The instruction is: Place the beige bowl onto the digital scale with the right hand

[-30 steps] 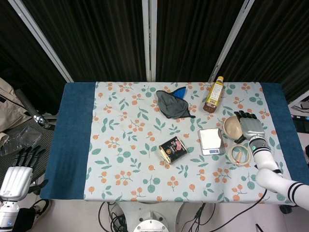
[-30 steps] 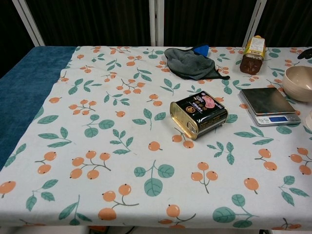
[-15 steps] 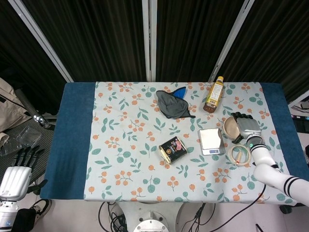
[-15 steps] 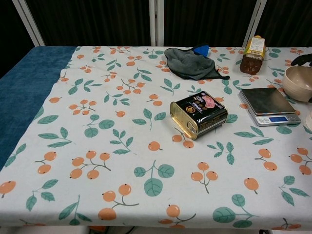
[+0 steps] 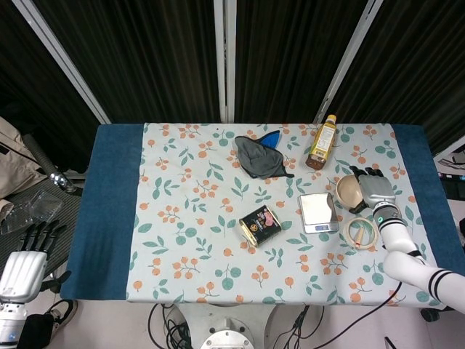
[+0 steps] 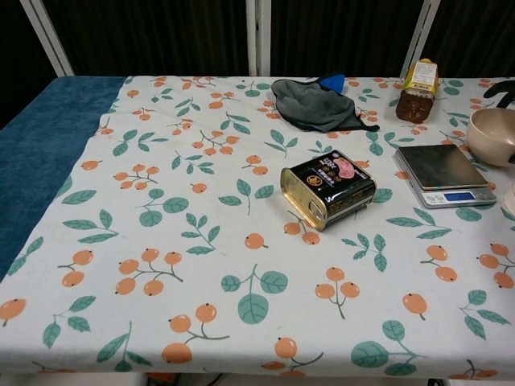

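The beige bowl stands on the floral cloth just right of the small silver digital scale, whose pan is bare. My right hand lies against the bowl's right side, its dark fingers curved past the far rim; no firm grip shows. In the chest view the bowl sits at the right edge beside the scale, with only a dark fingertip of the right hand showing behind it. My left hand hangs open off the table at the lower left.
A tape ring lies in front of the bowl. A black tin sits left of the scale, a brown bottle and a grey cloth behind it. The table's right edge is close to my right arm.
My right hand pushed left toward the bowl half a second ago and has since drawn back slightly right. The bowl, the scale and the left hand stayed put.
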